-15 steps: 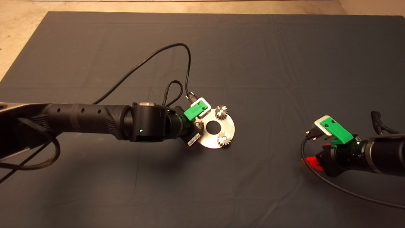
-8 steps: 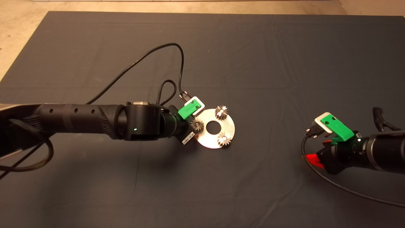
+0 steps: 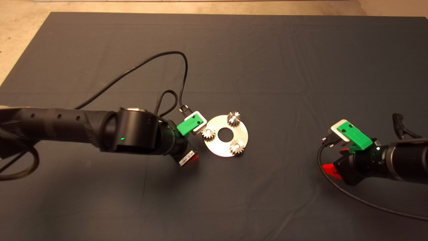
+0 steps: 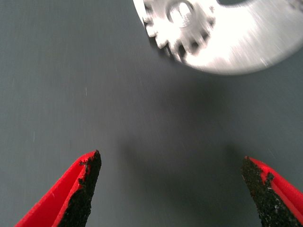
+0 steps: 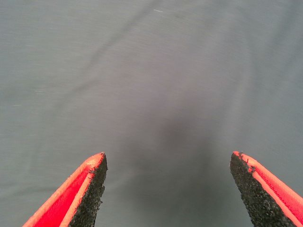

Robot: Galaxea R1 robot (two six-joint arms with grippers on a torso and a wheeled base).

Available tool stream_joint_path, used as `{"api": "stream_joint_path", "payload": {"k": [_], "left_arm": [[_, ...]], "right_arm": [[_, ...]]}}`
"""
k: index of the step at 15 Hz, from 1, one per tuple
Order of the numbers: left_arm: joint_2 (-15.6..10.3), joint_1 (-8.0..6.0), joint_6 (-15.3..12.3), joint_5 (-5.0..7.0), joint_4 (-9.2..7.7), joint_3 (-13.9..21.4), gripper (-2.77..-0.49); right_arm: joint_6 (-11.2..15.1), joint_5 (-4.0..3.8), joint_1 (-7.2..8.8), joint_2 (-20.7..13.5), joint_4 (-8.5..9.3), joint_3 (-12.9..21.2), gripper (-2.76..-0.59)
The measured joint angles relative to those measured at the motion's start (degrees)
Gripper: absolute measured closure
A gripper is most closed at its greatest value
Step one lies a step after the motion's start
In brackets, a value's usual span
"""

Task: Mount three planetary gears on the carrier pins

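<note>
the round silver plate [image 3: 226, 135] lies flat on the dark mat [image 3: 267, 60] of the bench, near the middle, so its pins stand upright and a gear can drop straight down over each. all three planetary gears sit on it in a triangle around the centre hole: one at about 1 o'clock [image 3: 234, 118], one at 5 o'clock [image 3: 237, 147] and one at 9 o'clock [image 3: 208, 133], each with a bright spot at its bore that looks like a pin top; by that the installing seems done.

the left end effector [image 4: 171, 189] hangs over bare mat just off the plate's 9 o'clock edge, its red fingers [image 4: 84, 182] spread wide, holding and touching nothing; the nearest gear [image 4: 179, 23] shows seated beyond its tips.

the right end effector [image 5: 168, 187] waits well apart at 3 o'clock, fingers likewise spread over empty mat.
</note>
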Motion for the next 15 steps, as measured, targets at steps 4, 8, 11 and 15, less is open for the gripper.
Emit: {"api": "stream_joint_path", "payload": {"k": [4,8,11,15], "left_arm": [[-2.28,-7.91,-16.65,4.17,-8.37,9.43,-2.06],[-3.21,-9.89,-34.08,4.28,-13.62,17.44,-2.06],[-3.82,-10.74,-39.30,4.39,-14.88,19.84,-2.06],[-3.27,-11.18,-40.96,4.37,-15.37,20.81,-2.06]], "right_arm": [[1.76,0.13,0.05,7.66,4.01,0.00,-1.92],[15.17,0.22,0.00,16.36,5.01,0.00,-1.92],[20.02,0.49,0.00,17.75,5.26,0.05,-1.92],[19.96,-0.15,-0.09,14.01,5.48,0.48,-1.92]]}}
